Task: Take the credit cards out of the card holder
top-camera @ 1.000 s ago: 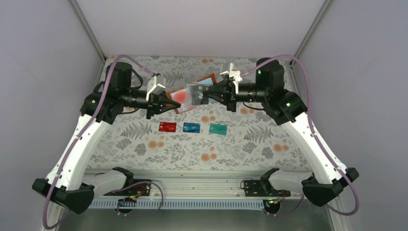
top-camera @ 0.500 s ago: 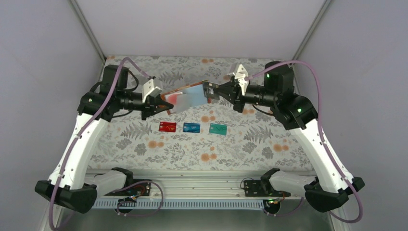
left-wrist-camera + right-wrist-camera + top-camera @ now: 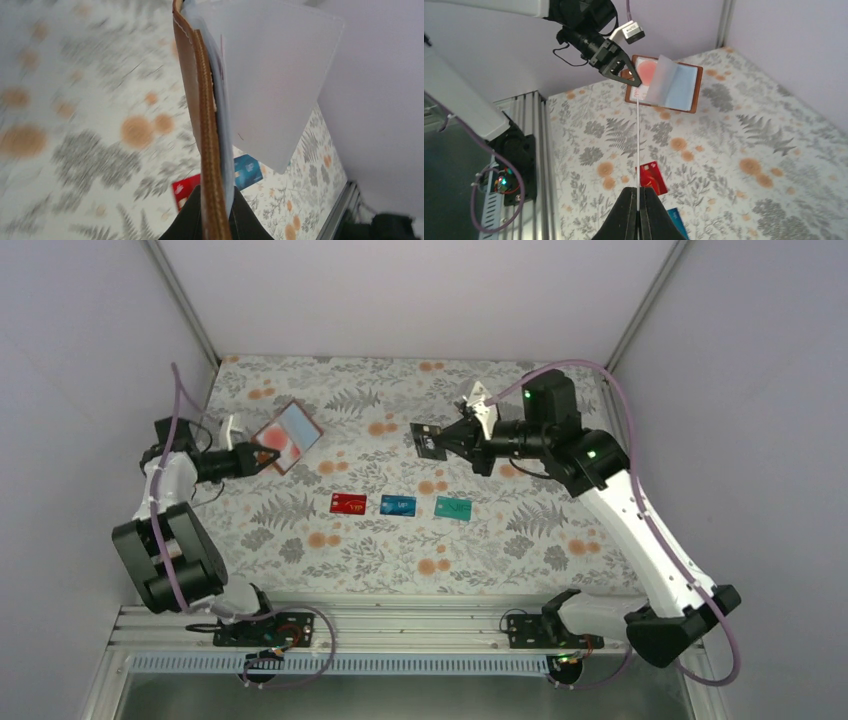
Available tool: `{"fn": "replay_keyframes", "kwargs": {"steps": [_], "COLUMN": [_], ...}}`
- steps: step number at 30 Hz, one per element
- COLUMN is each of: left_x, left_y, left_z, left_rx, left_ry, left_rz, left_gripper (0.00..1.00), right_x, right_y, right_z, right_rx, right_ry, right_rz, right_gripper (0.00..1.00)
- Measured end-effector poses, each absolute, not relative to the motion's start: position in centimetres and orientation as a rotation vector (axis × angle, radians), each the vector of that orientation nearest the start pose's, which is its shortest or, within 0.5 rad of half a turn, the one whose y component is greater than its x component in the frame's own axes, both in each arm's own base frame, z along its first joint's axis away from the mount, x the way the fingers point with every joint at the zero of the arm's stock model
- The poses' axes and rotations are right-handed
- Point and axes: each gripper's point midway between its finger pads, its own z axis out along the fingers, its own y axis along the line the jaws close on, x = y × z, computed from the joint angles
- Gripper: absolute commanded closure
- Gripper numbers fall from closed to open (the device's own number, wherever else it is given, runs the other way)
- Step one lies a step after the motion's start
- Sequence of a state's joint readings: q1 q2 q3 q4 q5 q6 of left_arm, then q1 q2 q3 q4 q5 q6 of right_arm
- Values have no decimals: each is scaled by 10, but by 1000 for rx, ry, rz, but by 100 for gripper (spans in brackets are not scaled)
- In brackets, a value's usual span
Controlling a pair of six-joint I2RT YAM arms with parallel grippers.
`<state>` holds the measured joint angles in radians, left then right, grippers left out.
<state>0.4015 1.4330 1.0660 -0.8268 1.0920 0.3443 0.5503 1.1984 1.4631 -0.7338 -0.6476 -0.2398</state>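
My left gripper [image 3: 262, 458] is shut on the brown card holder [image 3: 288, 434] and holds it open in the air at the far left. Its pale inner pockets face up, and a red-white printed lining shows inside. In the left wrist view the jaws [image 3: 216, 192] pinch the holder's leather edge [image 3: 206, 125]. My right gripper [image 3: 449, 443] is shut on a black card [image 3: 428, 440] held above the table's middle. In the right wrist view this card [image 3: 638, 145] shows edge-on as a thin line between the jaws [image 3: 638, 190]. The holder [image 3: 671, 85] is far ahead.
A red card [image 3: 347, 503], a blue card [image 3: 398, 505] and a teal card [image 3: 453, 508] lie in a row on the floral table mat [image 3: 560, 540]. Grey walls stand on both sides and behind. A metal rail [image 3: 400, 615] runs along the near edge.
The two grippers have pulled apart. The left arm swung far left with the holder. The black card came out of the holder in the right gripper.
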Motion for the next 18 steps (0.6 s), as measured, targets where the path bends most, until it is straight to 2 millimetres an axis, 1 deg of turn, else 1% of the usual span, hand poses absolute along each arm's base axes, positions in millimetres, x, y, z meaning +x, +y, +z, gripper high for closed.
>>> {"fn": "replay_keyframes", "kwargs": {"steps": [2,5,7,10,13,14,16,18], "left_x": [327,324,324,324,324,323,323,322], "left_y": [-6,13,24,37,44,47,50,56], "left_z": [165,122,97,66,41,35,30,27], "left_rx": [15,-191,-306,-431,-521,-549,-581,-619], "left_ry": [2239,2294,2335,2399,2458,2473,2483,2496], "left_rz": [-1128,-1173,-1161,-1113,-1077,-1065,-1051,-1012], "left_gripper": [98,98,98,98,97,95,84,68], "right_x": [231,228,226,218,200,192,179,170], "right_y": [268,277,285,298,309,313,321,325], "right_z": [373,359,351,342,341,342,343,344], "right_rx": [-1166,-1202,-1231,-1287,-1366,-1397,-1454,-1490], "right_ry": [1716,1744,1755,1752,1703,1675,1625,1592], "right_rz": [892,964,998,1031,1064,1077,1101,1111], "right_gripper": [96,96,96,96,96,96,96,96]}}
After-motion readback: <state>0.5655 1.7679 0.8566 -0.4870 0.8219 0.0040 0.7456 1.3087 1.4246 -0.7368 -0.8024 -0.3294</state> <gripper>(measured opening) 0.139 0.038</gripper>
